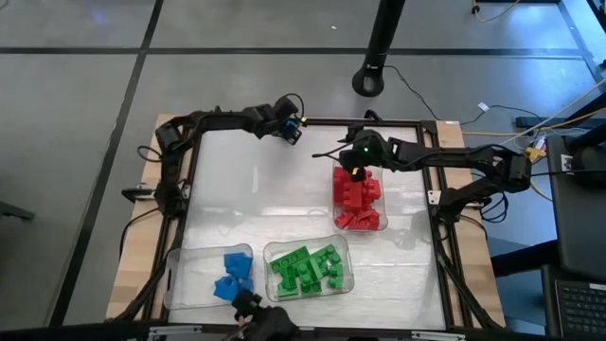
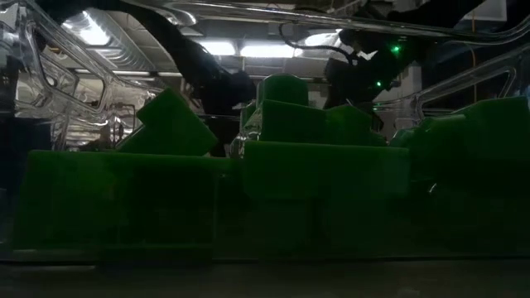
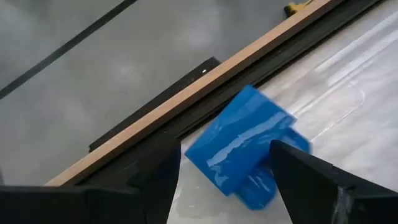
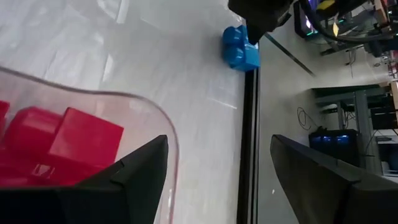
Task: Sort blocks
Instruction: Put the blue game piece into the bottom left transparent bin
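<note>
Presently, blue block (image 3: 239, 146): lies on the desk (image 1: 256, 189) at its far edge, just beside the dark frame rail (image 1: 379, 121), between the two fingers of the left claw (image 1: 292, 131); whether the fingers touch it cannot be told.
Same block, right wrist view: seen as a studded blue brick (image 4: 239, 50) against the rail, with the left claw directly above it.
Left claw: at the far edge of the desk, toward the left of the middle, fingers parted about as wide as the block; a grip on the block cannot be confirmed.
Red blocks (image 1: 358, 199): heaped in a clear tray (image 1: 381, 189) on the right side of the desk.
Right claw (image 1: 356, 161): hovers over the far end of the red tray, fingers spread wide with nothing between them; the tray's rounded rim (image 4: 149, 115) and red bricks (image 4: 62, 146) show just ahead of it.
Green blocks (image 1: 308, 267): piled in a clear tray (image 1: 345, 248) at the near edge, middle of the desk; they fill the low view (image 2: 265, 165).
Other blue blocks (image 1: 232, 277): in a clear tray (image 1: 185, 275) at the near left, just beside the green tray.
</note>
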Action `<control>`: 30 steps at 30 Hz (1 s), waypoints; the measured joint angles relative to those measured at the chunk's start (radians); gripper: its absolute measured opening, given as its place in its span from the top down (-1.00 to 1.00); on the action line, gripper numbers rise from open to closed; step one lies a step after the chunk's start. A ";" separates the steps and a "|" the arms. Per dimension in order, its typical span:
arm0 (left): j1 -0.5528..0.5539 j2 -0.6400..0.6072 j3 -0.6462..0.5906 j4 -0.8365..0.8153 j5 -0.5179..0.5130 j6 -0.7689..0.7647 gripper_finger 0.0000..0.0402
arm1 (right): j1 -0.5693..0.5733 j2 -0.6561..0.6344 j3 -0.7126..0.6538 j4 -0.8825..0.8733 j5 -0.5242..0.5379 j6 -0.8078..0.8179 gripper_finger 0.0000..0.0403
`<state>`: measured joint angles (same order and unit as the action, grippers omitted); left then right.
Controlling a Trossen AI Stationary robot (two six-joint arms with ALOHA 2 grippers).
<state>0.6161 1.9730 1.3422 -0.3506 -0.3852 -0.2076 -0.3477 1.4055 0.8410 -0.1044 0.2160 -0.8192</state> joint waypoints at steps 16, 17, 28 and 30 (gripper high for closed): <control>0.018 0.041 0.021 -0.049 0.049 0.156 -0.17 | 0.000 0.000 -0.019 0.028 0.000 -0.014 -0.40; 0.017 0.040 0.021 -0.063 0.058 0.177 -0.17 | 0.000 0.000 -0.019 0.028 0.000 -0.018 -0.40; -0.001 0.014 0.019 -0.227 0.162 0.293 -0.17 | 0.000 0.000 -0.019 0.028 0.001 -0.028 -0.40; -0.001 0.006 0.019 -0.250 0.190 0.304 -0.17 | 0.000 0.000 -0.019 0.028 0.002 -0.032 -0.40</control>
<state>0.6155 1.9788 1.3608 -0.6004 -0.1956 0.0960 -0.3473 1.4055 0.8223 -0.0765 0.2176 -0.8513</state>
